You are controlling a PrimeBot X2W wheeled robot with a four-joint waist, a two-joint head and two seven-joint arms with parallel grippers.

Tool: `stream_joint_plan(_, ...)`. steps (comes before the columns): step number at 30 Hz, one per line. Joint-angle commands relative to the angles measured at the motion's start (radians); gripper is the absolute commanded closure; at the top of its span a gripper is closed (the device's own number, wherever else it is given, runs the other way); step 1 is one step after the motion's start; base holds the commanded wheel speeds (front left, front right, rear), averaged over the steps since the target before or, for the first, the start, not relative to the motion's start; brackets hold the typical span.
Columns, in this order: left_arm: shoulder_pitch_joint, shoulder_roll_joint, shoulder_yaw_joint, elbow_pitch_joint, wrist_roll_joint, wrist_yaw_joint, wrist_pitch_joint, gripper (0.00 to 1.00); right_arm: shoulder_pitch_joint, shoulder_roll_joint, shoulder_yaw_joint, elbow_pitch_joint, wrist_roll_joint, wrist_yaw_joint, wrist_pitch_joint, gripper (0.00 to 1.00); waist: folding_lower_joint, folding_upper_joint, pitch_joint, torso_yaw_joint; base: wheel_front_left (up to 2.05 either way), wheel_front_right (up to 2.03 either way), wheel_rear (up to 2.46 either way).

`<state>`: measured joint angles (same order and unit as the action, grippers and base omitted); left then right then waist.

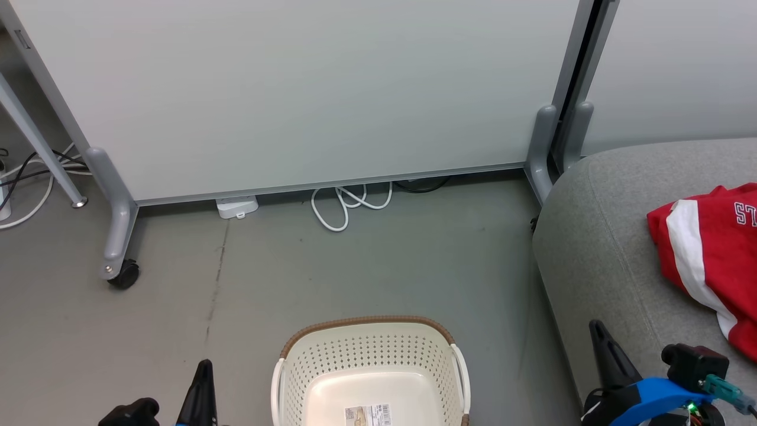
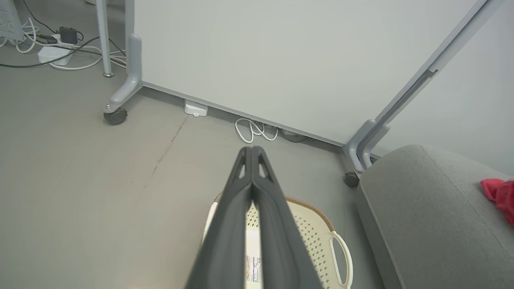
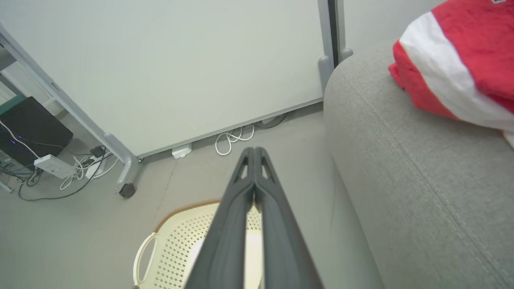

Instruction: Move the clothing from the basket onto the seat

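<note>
**While my left pincer (image 2: 252, 150) and right pincer (image 3: 251, 150) are both pressed together: clothing (image 1: 709, 248) on seat (image 1: 597, 236)**

As the head view has it, the clothing, red with a broad white band and white lettering, lies bunched on the seat, toward its right side. The basket (image 1: 366, 349) stands upright on the floor (image 1: 355, 266), left of the seat with a strip of floor between them. A paper label (image 1: 368, 415) shows on its bottom.

Left pincer: fingers meet tip to tip, pinching nothing, above the floor left of the basket.

Right pincer: fingers likewise meet, pinching nothing, above the seat's side nearest the basket.

A white cable (image 1: 346, 207) lies looped at the foot of the panel (image 1: 295, 89) behind.
</note>
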<state>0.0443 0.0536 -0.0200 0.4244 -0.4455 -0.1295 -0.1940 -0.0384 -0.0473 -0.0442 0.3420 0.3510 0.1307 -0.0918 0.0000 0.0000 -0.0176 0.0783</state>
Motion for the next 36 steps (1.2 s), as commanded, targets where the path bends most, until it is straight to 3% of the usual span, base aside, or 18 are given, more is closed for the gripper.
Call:
stream_joint_plan(1,-0.035,0.002,0.008,-0.023,-0.045,0.0,0.009,1.0,-0.023,-0.002,-0.006,-0.021,0.049,0.0,0.007,1.0,0.0,0.0,0.0,-0.001,0.0,0.0,0.0)
stream_joint_plan(36,-0.09,0.0,0.064,-0.094,-0.533,-0.001,0.14,1.0,-0.049,-0.003,-0.034,-0.058,0.577,0.0,0.094,1.0,0.0,0.0,0.007,-0.025,0.0,0.0,0.0)
